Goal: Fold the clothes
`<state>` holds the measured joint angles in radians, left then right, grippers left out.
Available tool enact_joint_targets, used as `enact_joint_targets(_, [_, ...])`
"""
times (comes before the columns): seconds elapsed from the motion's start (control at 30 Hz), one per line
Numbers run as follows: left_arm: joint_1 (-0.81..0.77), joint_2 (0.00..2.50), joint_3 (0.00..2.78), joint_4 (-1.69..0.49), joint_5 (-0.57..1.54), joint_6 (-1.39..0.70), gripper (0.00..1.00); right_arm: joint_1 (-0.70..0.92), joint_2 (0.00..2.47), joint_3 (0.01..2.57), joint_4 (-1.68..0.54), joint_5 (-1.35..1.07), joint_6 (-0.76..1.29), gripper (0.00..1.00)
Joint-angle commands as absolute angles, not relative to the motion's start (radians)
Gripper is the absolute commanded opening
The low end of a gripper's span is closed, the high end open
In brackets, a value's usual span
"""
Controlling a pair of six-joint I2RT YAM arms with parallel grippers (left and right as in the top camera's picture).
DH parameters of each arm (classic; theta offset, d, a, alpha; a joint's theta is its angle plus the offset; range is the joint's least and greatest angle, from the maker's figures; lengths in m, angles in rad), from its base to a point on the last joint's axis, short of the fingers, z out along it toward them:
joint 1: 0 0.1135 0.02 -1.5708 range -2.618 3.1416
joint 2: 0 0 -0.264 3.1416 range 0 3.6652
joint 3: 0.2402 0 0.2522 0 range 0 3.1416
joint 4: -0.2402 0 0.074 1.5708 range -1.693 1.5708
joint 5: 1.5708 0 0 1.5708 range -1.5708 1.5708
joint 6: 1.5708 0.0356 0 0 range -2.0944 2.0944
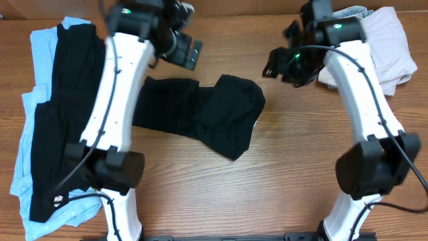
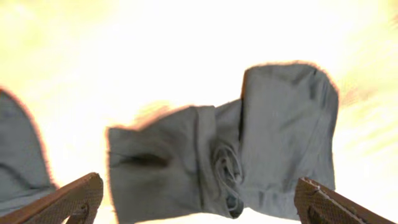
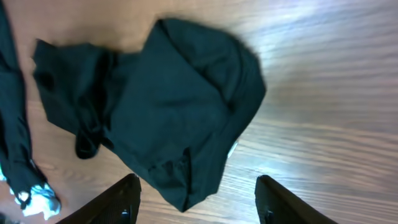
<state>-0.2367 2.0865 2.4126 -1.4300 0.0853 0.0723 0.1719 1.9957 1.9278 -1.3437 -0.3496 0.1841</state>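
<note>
Black garment [image 1: 227, 114] crumpled on table [image 1: 301, 174], lying clear of both spread, empty jaws

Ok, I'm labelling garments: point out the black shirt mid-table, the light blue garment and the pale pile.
black shirt [image 1: 227, 110]: overhead view, its bunched right half.
light blue garment [image 1: 41, 50]: overhead view, its upper part.
pale pile [image 1: 394, 40]: overhead view, its middle.

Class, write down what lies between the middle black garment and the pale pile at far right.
Overhead view: only bare wooden table between the black garment and the pale pile, with the right pincer hanging open above it.
</note>
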Motion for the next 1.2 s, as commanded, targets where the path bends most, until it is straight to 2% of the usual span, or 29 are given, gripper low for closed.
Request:
enact_joint_targets(0.0, [-0.203, 2.062, 2.47, -1.441, 0.089, 0.047, 1.0, 0.209, 2.022, 1.844, -1.309, -0.384, 0.215, 0.63])
enact_joint_targets(0.27, [-0.156, 2.069, 2.449, -1.444, 0.077, 0.048, 1.0, 0.267, 2.022, 1.597, -1.136, -0.384, 0.347, 0.66])
enact_joint_targets(0.43, [-0.155, 2.07, 2.396, -1.441, 0.063, 0.049, 1.0, 0.3, 2.022, 1.478, -1.006, -0.382, 0.35, 0.75])
enact_joint_targets(0.63, [-0.155, 2.073, 2.326, -1.419, 0.033, 0.049, 1.0, 0.344, 2.024, 1.385, -0.915, -0.277, 0.402, 0.77])
enact_joint_targets(0.9, [-0.155, 2.073, 2.26, -1.39, 0.025, 0.048, 1.0, 0.363, 2.024, 1.308, -0.835, -0.274, 0.446, 0.76])
enact_joint_targets(1.07, [-0.155, 2.073, 2.238, -1.378, 0.025, 0.048, 1.0, 0.366, 2.024, 1.308, -0.812, -0.315, 0.411, 0.68])
enact_joint_targets(1.17, [-0.155, 2.073, 2.231, -1.375, 0.025, 0.048, 1.0, 0.368, 2.024, 1.308, -0.794, -0.34, 0.389, 0.52])
